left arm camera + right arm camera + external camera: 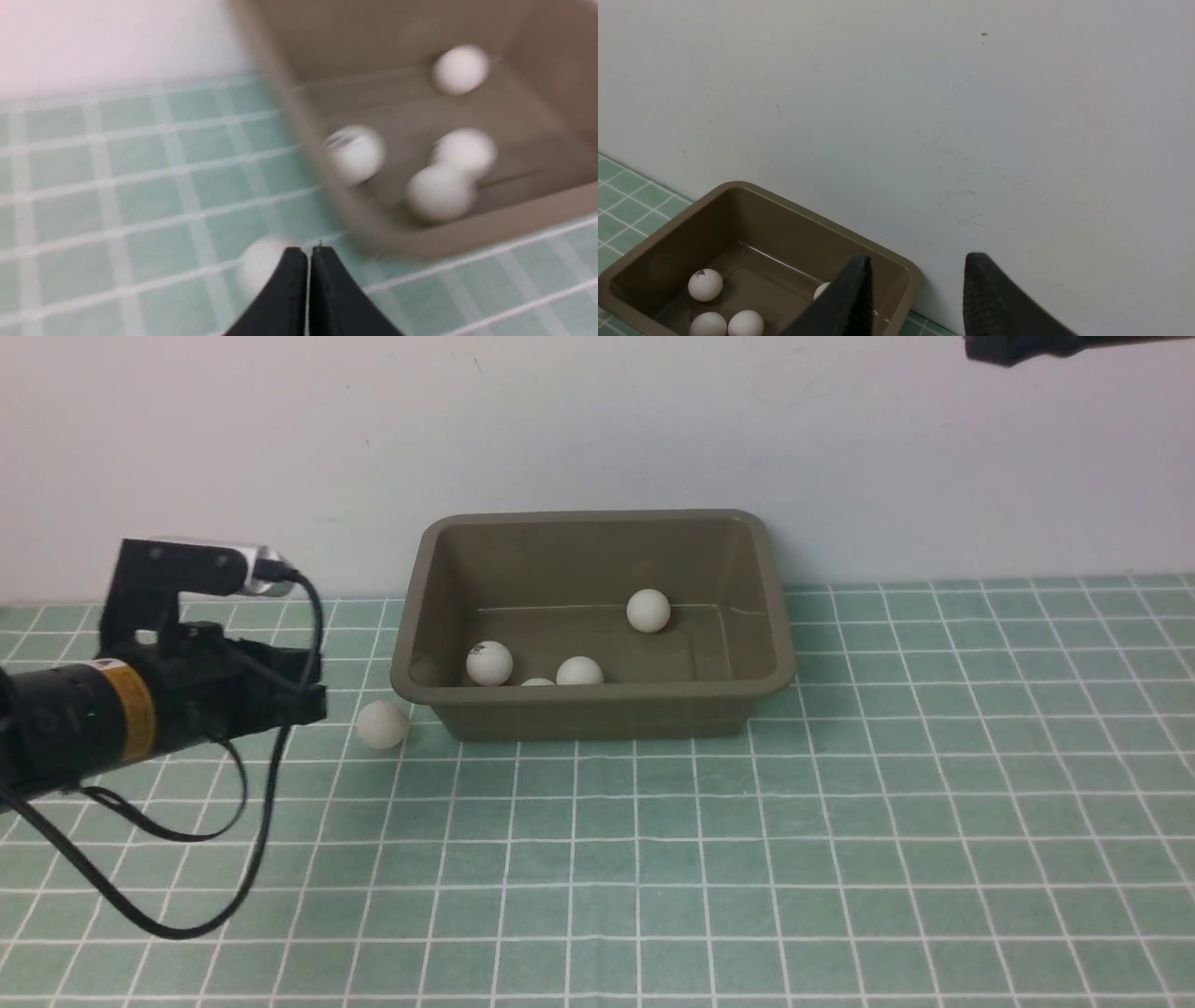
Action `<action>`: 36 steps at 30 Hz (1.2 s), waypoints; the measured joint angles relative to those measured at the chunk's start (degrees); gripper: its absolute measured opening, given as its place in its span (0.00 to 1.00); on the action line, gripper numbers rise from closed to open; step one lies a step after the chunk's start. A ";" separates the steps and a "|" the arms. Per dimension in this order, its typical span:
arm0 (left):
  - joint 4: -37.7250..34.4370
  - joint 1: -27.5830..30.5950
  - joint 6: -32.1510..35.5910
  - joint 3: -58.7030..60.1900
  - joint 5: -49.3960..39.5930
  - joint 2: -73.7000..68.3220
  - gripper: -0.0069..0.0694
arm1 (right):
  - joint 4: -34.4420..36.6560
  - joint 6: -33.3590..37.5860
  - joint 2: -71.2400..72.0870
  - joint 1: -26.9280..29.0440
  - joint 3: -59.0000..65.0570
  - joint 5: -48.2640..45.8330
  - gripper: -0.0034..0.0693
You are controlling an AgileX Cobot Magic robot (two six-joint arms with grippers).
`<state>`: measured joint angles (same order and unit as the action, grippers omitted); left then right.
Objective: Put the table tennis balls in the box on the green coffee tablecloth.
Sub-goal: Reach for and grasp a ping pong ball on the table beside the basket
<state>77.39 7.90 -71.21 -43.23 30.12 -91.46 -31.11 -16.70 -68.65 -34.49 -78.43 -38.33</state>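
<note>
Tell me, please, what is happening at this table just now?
A two-armed robot is putting table tennis balls into a box on the green tablecloth. Four balls lie inside; one more ball rests on the cloth just outside, near the box's left side. The left gripper is shut and empty, close to that loose ball. The right gripper is parted, holding nothing, raised away from the cloth. Neither is handling a ball.

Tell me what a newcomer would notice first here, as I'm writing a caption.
Likely the brown box at the back of the green cloth, with four white balls inside. Next, the lone ball on the cloth, just left of the box, with the dark left gripper close by.
</note>
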 joint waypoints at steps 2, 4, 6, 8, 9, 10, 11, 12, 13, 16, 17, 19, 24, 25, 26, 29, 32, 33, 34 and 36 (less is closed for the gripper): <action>8.44 3.30 -6.05 -0.49 0.54 0.00 0.09 | 0.00 0.00 0.00 0.00 0.00 0.00 0.41; 17.17 6.01 -12.08 -1.43 3.26 0.00 0.09 | 0.00 0.00 0.00 0.00 0.00 0.00 0.41; 21.19 7.04 -14.37 -2.15 6.62 0.07 0.09 | 0.00 0.00 -0.11 0.00 0.00 0.00 0.41; 23.08 7.29 -15.05 -2.69 12.27 0.11 0.09 | 0.00 0.00 -0.29 0.00 0.00 0.00 0.41; 23.46 7.36 -15.13 -2.84 14.33 0.28 0.09 | 0.00 0.00 -0.35 0.00 0.00 0.00 0.41; 24.28 7.36 -15.50 -2.86 19.06 0.66 0.09 | 0.13 0.00 -0.40 0.00 0.00 -0.03 0.41; 24.54 7.36 -15.88 -2.86 21.03 0.78 0.09 | 0.29 0.00 -0.42 0.00 0.00 -0.03 0.41; 24.68 7.36 -16.26 -2.86 22.24 0.94 0.09 | 0.43 0.00 -0.48 0.00 0.00 -0.03 0.41; 24.90 7.36 -17.03 -2.86 24.28 1.06 0.09 | 0.50 0.00 -0.51 0.00 0.00 -0.03 0.41; 25.02 7.36 -23.60 -2.97 27.66 1.32 0.09 | 0.87 0.00 -0.88 0.00 0.00 -0.03 0.41; 25.02 7.36 -25.36 -3.03 27.66 1.32 0.09 | 0.87 0.00 -0.87 0.00 0.00 -0.03 0.41; 25.02 7.36 -28.88 -3.03 27.61 1.32 0.09 | 0.87 0.00 -0.89 0.00 0.00 -0.03 0.41; 25.02 7.36 -37.43 -3.15 29.20 1.32 0.09 | 0.87 0.00 -0.89 0.00 0.00 -0.03 0.41; 25.02 7.36 -39.47 -3.15 31.35 1.32 0.09 | 0.87 0.00 -0.94 0.00 0.00 -0.03 0.41; 25.02 7.36 -40.32 -3.15 33.48 1.32 0.09 | 0.87 0.00 -0.94 0.00 0.00 -0.03 0.41; 25.02 6.96 -41.91 -3.15 36.37 1.52 0.09 | 1.01 0.00 -0.94 0.00 0.00 -0.03 0.41; 25.02 5.95 -43.33 -3.15 36.68 1.98 0.09 | 1.02 0.00 -1.06 0.00 0.00 -0.03 0.41; 25.02 4.96 -44.09 -3.19 36.75 2.17 0.09 | 1.02 0.00 -1.28 0.00 0.00 -0.03 0.41; 25.02 3.73 -44.47 -3.19 36.87 2.28 0.09 | 1.02 0.00 -1.53 0.00 0.00 -0.03 0.41; 25.02 2.77 -44.52 -3.19 37.44 2.28 0.09 | 1.02 0.00 -1.67 0.00 0.00 -0.03 0.41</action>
<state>102.40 10.67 -115.73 -46.42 67.56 -89.18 -30.09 -16.70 -70.32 -34.49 -78.43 -38.35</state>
